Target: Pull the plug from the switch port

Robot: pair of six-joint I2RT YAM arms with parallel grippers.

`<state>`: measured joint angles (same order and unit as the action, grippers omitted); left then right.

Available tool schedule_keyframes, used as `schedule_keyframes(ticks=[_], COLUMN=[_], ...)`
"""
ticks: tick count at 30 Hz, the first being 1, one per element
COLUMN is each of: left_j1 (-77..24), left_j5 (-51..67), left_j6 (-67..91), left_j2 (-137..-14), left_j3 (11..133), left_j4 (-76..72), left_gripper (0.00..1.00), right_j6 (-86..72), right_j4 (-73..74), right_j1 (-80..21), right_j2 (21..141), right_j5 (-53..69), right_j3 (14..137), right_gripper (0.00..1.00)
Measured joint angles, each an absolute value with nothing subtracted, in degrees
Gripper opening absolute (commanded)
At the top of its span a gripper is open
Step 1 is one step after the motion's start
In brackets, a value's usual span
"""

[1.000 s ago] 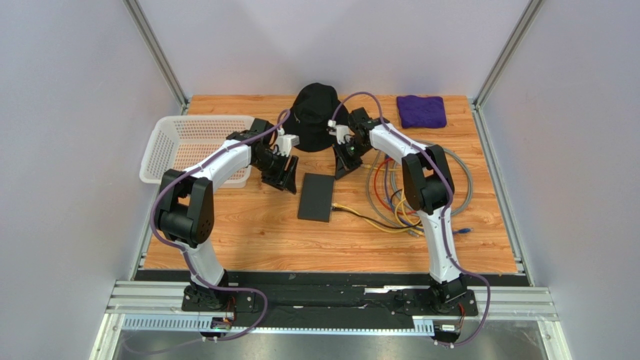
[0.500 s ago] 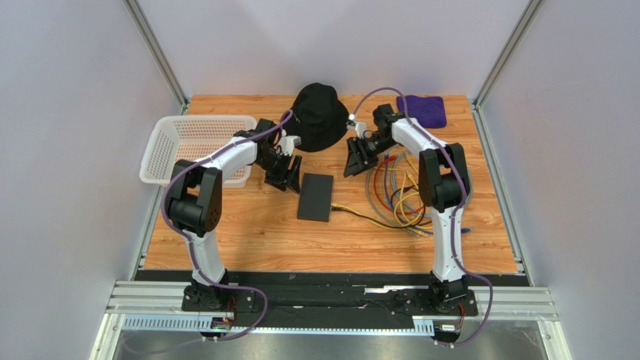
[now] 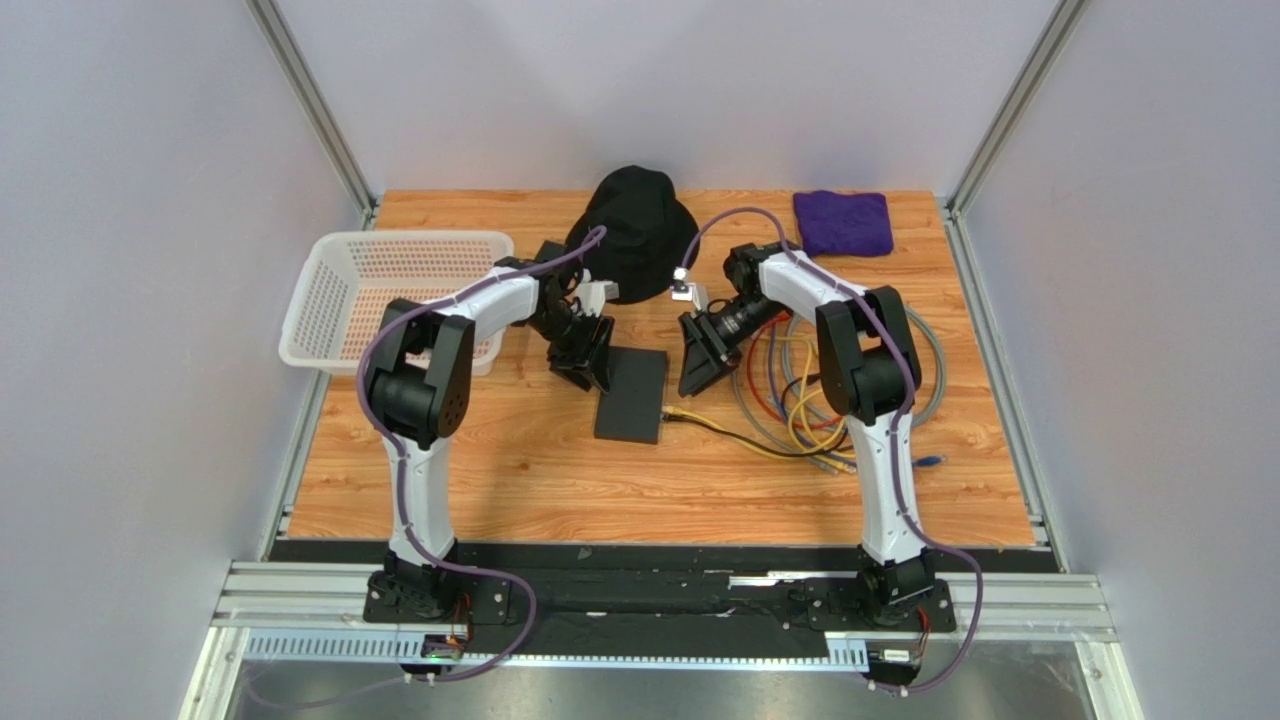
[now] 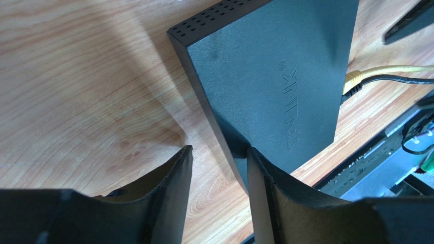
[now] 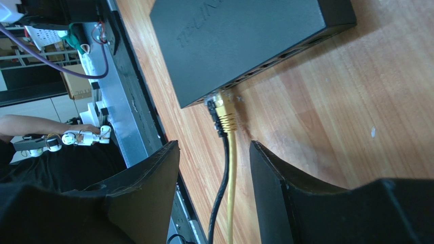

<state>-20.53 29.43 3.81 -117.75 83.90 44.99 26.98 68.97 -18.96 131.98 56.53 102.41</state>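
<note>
The switch (image 3: 633,395) lies flat mid-table, a matte-black box. A yellow plug (image 5: 224,109) sits in a port at the near end of its socket edge, with a black-cabled plug (image 5: 212,109) beside it. Both cables run back between the open fingers of my right gripper (image 5: 214,147), which touches neither. In the top view the right gripper (image 3: 700,357) hangs just right of the switch's far end. My left gripper (image 3: 579,356) is at the switch's left long edge. In the left wrist view the left gripper (image 4: 218,152) is open astride the switch's (image 4: 275,66) long edge.
A black bucket hat (image 3: 639,225) sits behind the switch and a purple cloth (image 3: 843,221) at the back right. A white basket (image 3: 376,293) stands at the left edge. Loose coloured cables (image 3: 812,390) coil to the right of the switch.
Both grippers came in from beside the hat to the switch, one on each side. The right gripper went from shut to open.
</note>
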Motion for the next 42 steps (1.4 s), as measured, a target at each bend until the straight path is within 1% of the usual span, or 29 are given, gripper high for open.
schedule_keyframes(ticks=[5, 10, 21, 29, 36, 42], left_j1=[-20.8, -20.8, -20.9, -20.9, -20.9, -20.9], left_j5=[29.4, 29.2, 28.6, 28.6, 28.6, 28.6], left_j6=[4.5, 5.3, 5.9, 5.9, 5.9, 5.8], left_j2=[-119.1, -119.3, -119.3, -119.3, -119.3, -119.3], left_j3=[85.8, 86.0, 86.0, 86.0, 86.0, 86.0], left_j4=[46.9, 47.3, 47.4, 47.4, 47.4, 47.4], left_gripper=[0.51, 0.51, 0.51, 0.51, 0.51, 0.51], right_j6=[26.6, 26.0, 23.5, 22.3, 20.6, 19.7], right_j4=[67.8, 68.3, 68.1, 67.6, 67.5, 67.6], right_j1=[-20.1, -20.7, -22.7, -23.1, -23.0, -23.0], right_j2=[134.4, 136.6, 138.5, 138.9, 139.5, 140.2], right_j5=[55.5, 56.5, 59.7, 59.5, 59.5, 59.5], right_j3=[102.3, 102.7, 103.3, 103.6, 104.0, 104.7], right_gripper=[0.52, 0.5, 0.5, 0.44, 0.44, 0.4])
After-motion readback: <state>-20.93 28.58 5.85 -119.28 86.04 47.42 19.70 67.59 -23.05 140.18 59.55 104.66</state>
